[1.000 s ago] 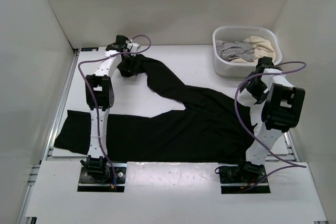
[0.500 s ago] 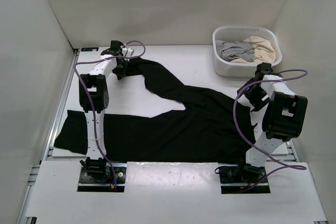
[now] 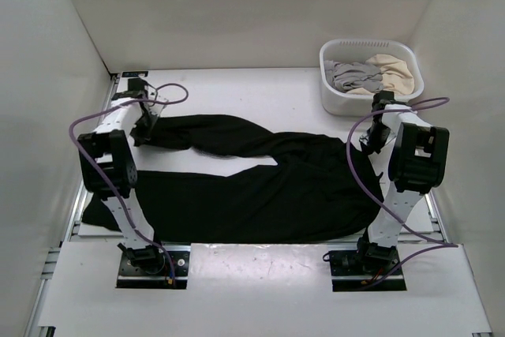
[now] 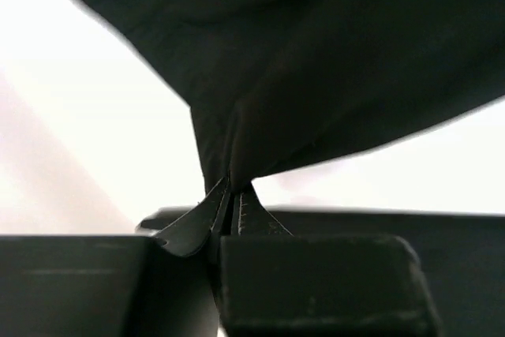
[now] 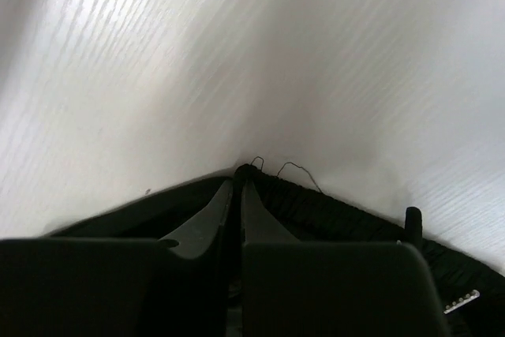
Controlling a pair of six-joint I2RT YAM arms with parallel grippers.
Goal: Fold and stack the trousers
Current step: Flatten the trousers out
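The black trousers lie spread across the white table, waist to the right and both legs reaching left. The far leg now runs almost level toward the left. My left gripper is shut on that leg's end. In the left wrist view the fabric hangs taut from the closed fingertips. My right gripper sits at the far right corner of the waist. The right wrist view shows it shut on the ribbed waistband edge, with loose threads poking out.
A white basket at the back right holds a grey garment and a beige one, just behind the right arm. White walls close in on the left, back and right. Purple cables loop off both arms.
The left gripper closed on the far leg's end and dragged it left and nearer, straightening that leg. The right gripper came down on the waistband corner and closed.
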